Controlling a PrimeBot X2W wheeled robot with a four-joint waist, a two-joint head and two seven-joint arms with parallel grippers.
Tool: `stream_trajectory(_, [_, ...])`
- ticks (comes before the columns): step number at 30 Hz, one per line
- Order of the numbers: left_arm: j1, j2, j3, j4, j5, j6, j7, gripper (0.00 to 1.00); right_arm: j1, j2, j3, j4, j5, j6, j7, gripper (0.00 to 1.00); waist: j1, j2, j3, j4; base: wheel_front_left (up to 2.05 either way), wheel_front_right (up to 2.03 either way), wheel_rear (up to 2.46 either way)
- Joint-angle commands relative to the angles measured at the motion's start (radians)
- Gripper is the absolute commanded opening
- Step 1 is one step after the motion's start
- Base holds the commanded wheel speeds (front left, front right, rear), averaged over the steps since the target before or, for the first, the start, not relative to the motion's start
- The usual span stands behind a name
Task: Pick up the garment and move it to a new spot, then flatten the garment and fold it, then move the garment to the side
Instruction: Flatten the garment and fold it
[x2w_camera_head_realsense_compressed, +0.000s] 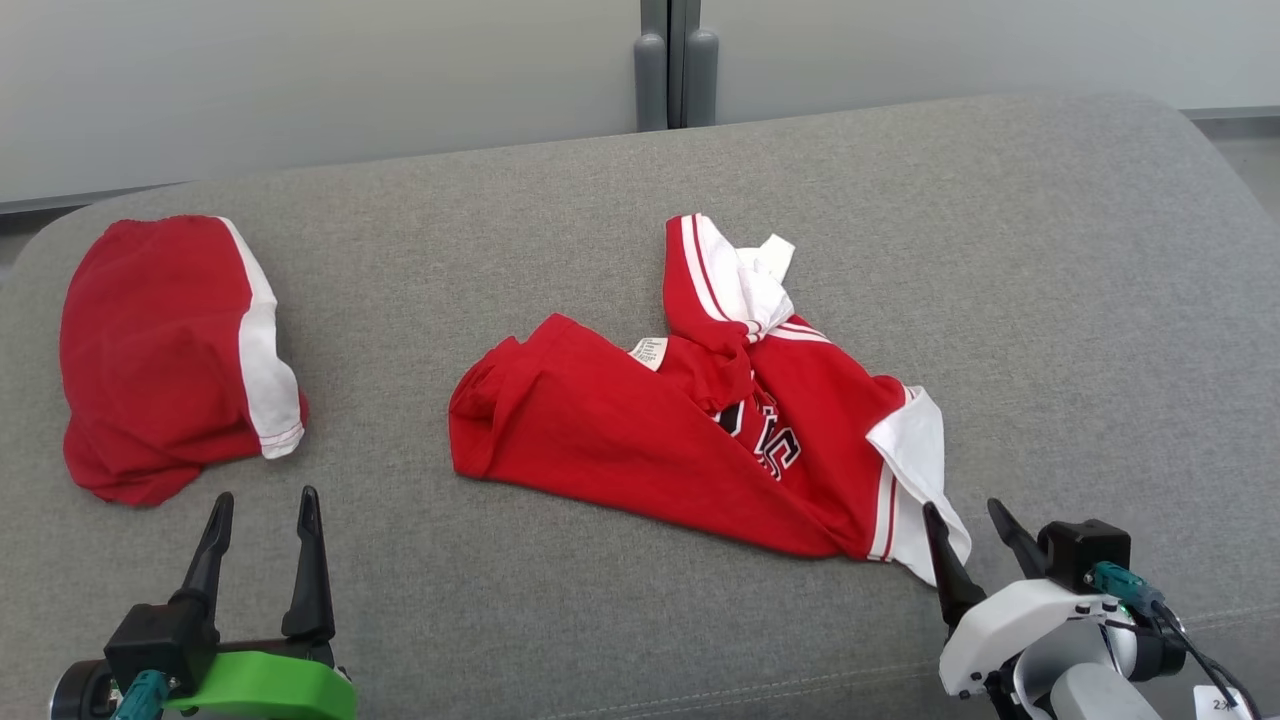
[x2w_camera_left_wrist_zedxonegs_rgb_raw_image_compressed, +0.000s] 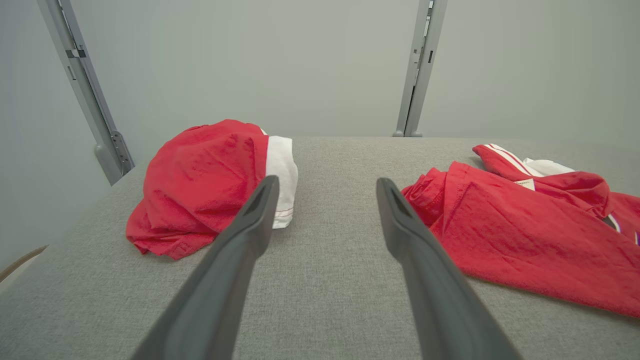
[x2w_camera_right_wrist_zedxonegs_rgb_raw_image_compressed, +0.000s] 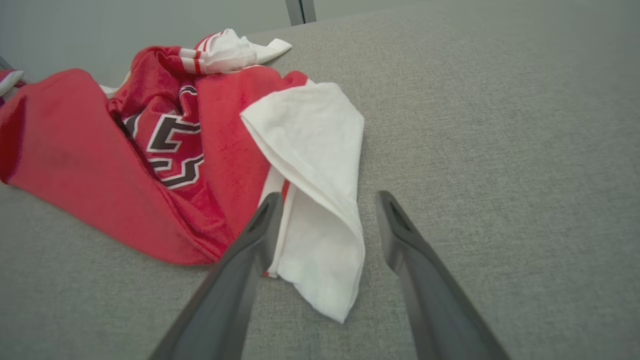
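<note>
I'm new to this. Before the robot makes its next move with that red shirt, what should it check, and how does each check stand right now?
1. Right gripper open: ok, jaws apart.
2. Left gripper free: ok, open and holding nothing.
3. Shirt let go: ok, it lies on the cushion.
4. Shirt flat enough to fold: not ok, it is crumpled, with its white sleeve doubled over.
5. Sleeve clear of the right gripper's fingers: cannot tell, its tip lies between them.
6. Shorts out of the way: ok, they lie apart, to the left.
</note>
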Motion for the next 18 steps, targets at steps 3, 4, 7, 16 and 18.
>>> stream_trajectory(3, [-0.014, 0.007, 0.006, -0.003, -0.003, -0.002, -0.002, 1.0, -0.019, -0.005, -0.024, -0.021, -0.035, 0.0, -0.027, 1.0, 0.0, -0.0001, 0.0, 0.0, 0.0, 0.0, 0.0])
stream_trajectory(4, [-0.014, 0.007, 0.006, -0.003, -0.003, -0.002, -0.002, 1.0, -0.019, -0.006, -0.031, -0.028, -0.045, 0.0, -0.032, 1.0, 0.0, -0.0001, 0.0, 0.001, 0.0, 0.0, 0.0])
stream_trajectory(7, [-0.014, 0.007, 0.004, -0.003, -0.003, -0.002, -0.002, 1.0, -0.027, -0.005, -0.031, -0.047, -0.078, 0.0, -0.039, 1.0, 0.0, -0.0001, -0.001, 0.003, 0.0, 0.0, 0.0])
stream_trajectory(16, [-0.019, 0.006, -0.005, 0.005, -0.001, -0.002, -0.002, 1.0, -0.107, 0.003, 0.017, 0.038, -0.146, 0.0, 0.026, 1.0, 0.0, -0.0001, -0.009, 0.016, 0.0, 0.0, 0.0])
stream_trajectory(18, [-0.019, 0.005, -0.008, 0.005, -0.002, -0.002, -0.002, 1.0, -0.132, 0.006, 0.023, 0.073, -0.156, 0.0, 0.035, 1.0, 0.0, -0.0001, -0.011, 0.021, 0.0, 0.0, 0.0])
